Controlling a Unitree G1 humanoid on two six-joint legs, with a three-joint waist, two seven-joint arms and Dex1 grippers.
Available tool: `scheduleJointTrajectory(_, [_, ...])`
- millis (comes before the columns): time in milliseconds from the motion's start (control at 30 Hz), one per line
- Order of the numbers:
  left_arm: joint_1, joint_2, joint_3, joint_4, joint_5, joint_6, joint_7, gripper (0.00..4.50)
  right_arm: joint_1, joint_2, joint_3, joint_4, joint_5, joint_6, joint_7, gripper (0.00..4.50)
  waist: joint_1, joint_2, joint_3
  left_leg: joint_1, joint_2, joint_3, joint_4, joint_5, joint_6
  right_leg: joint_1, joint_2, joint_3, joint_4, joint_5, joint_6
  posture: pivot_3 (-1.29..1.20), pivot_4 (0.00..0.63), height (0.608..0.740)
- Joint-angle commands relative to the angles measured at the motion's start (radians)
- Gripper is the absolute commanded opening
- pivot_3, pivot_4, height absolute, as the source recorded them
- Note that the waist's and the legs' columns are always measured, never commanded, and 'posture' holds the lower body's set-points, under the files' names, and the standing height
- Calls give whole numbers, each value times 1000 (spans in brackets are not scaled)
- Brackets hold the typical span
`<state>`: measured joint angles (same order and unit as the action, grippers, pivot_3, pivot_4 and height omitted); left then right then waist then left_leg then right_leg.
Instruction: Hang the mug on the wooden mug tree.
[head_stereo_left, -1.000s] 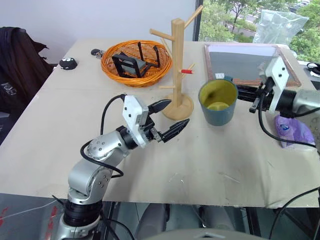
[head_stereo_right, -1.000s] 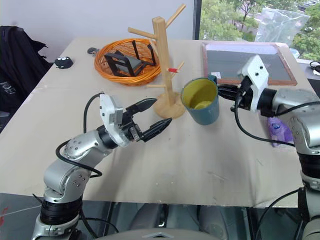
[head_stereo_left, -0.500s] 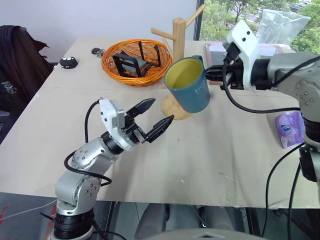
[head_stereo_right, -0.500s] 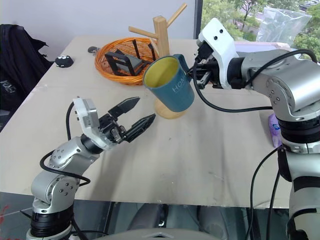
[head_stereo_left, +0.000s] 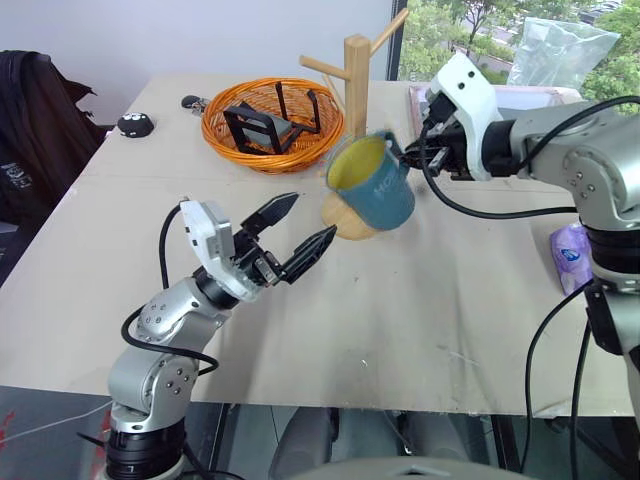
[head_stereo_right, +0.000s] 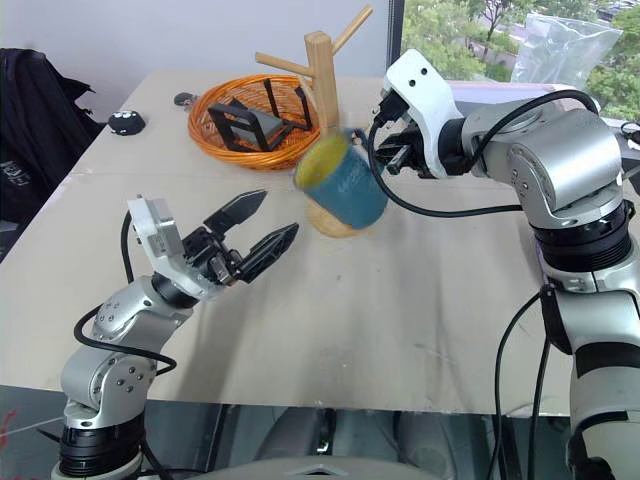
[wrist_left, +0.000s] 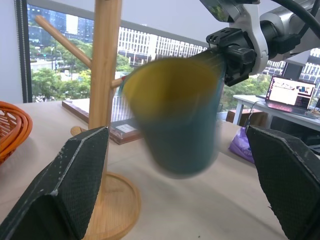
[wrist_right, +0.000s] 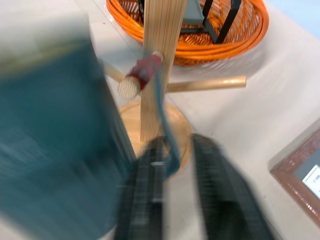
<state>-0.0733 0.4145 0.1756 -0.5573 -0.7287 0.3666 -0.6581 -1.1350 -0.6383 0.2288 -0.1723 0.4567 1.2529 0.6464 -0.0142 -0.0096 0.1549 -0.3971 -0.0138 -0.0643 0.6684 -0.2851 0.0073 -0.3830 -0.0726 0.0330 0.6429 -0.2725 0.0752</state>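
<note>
Holding state, right pincer (head_stereo_left: 408, 158): fingers parted in the right wrist view, thin teal handle (wrist_right: 162, 115) in the gap and lying against one finger; no firm clamp evident.
Left pincer (head_stereo_left: 309, 220): spread wide, empty, hovering over the bench (head_stereo_left: 420, 300), tips aimed at the mug.
Mug (head_stereo_left: 372, 182): in the air, tilted mouth-up and toward the left arm, smeared with motion, just in front of the post and above the round base (head_stereo_left: 337, 214).
Wooden mug tree (head_stereo_left: 356, 75): upright near the orange basket (head_stereo_left: 225, 140); red-tipped peg (wrist_right: 142, 70) through the handle loop.
Progress, judged: loop over the red-tipped peg, being released; hang not done.
Risk 1: drop. Cause: parted fingers with mug still moving; likely fall onto base or bench, possible chip or roll.
Risk 2: tree knocked over. Cause: heavy ceramic body swinging into the slim post or landing on the base edge.
Risk 3: peg missed. Unlikely now: red tip already inside the loop's opening.
Risk 4: arm clash. Cause: left pincer close beneath the mug; any catch attempt likely to bat it sideways.
Needed, judged: finish opening, back the fingers off the handle.
</note>
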Motion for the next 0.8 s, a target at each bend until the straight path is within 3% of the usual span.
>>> scheduleJointTrajectory(33, [2,2,0,-12,-1,-26,-8,4500,-30,11,-35,-13,-8,-6,-10,2819,0,0,0,0,0,0,0,0,0,0,0,0,0,0,0,0,150,737])
scheduleJointTrajectory(133, [27,27,3,-15,11,-21,-23,4500,-27,-3,-89,-21,21,27,9,4346,0,0,0,0,0,0,0,0,0,0,0,0,0,0,0,0,150,737])
scheduleJointTrajectory(167, [44,44,-1,-15,29,-19,-33,4500,-22,-19,-113,-23,34,34,22,4486,0,0,0,0,0,0,0,0,0,0,0,0,0,0,0,0,150,737])
scheduleJointTrajectory(367, [121,100,-12,0,102,2,-15,4500,162,-121,-275,-126,139,-39,136,4486,7,-2,-1,-1,0,-2,-1,-1,1,1,0,-2,-1,0,0,0,150,737])
scheduleJointTrajectory(467, [208,132,-54,0,195,-10,-10,4500,523,-150,-409,-252,145,-236,218,4486,6,-5,-3,0,0,-3,-1,-2,3,2,0,-4,-2,0,0,0,150,737])
scheduleJointTrajectory(633, [325,176,-135,-4,360,-26,24,4500,1082,45,-522,-411,89,-530,136,4486,7,-1,-1,0,0,-1,-2,-2,4,2,-1,-3,-1,0,0,0,150,737])
scheduleJointTrajectory(800, [367,136,-138,50,389,-39,52,4500,1345,203,-550,-312,44,-803,127,4486,-1,-2,-2,8,1,2,-1,-3,5,7,0,1,2,0,0,0,150,737])
